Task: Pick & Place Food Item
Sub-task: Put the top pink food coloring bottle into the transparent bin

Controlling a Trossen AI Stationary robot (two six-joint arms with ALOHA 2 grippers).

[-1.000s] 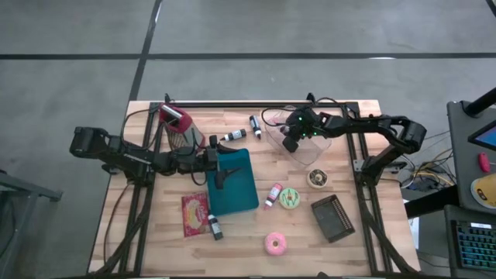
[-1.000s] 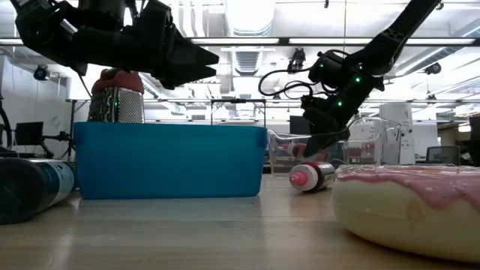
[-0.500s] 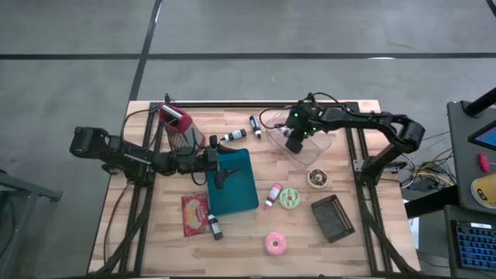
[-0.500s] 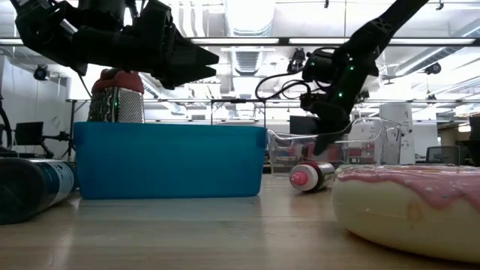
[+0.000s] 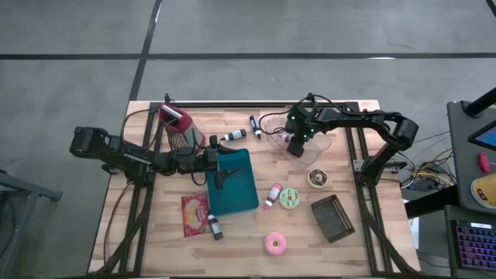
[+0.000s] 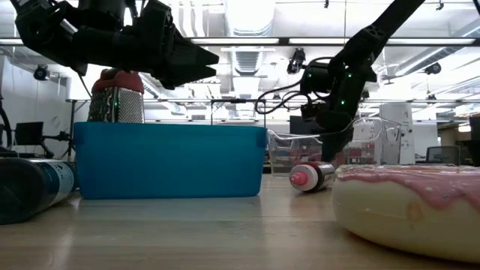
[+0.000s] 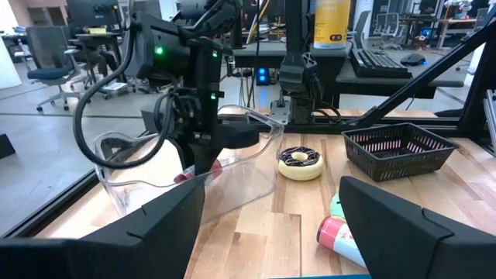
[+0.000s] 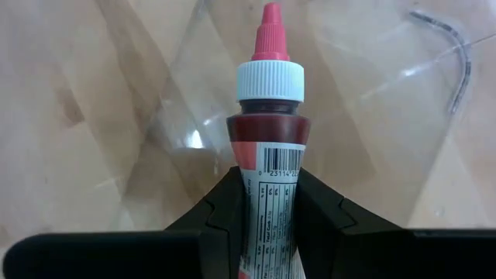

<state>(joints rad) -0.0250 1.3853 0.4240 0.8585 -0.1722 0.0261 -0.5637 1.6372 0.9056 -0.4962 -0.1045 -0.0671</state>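
We see the right pincer (image 5: 297, 143) above the clear plastic container (image 5: 314, 147) that stands at the far right part of the table (image 5: 155, 232). Its two fingers (image 8: 225, 213) are closed narrow on a small bottle (image 8: 269, 147) with a dark red content, a white cap and a red tip. In the right wrist view the tip points to the top of the picture, and the bottle is held about level over the transparent bottom of the container.

The left pincer (image 5: 221, 167) waits over the blue bin (image 5: 236, 186) near the middle of the table; its fingers (image 7: 167, 217) stand wide apart and hold nothing.

On the table we see also a pink donut (image 5: 275, 243) at the near edge, a green donut (image 5: 290, 198) with a pink-capped bottle (image 5: 273, 194) just beside it, a chocolate donut (image 5: 317, 178), a dark basket (image 5: 332, 218), a red snack packet (image 5: 194, 214) and a grater with a red handle (image 5: 177, 124). Two small dark bottles (image 5: 255, 125) lie near the far edge, between the grater and the container.
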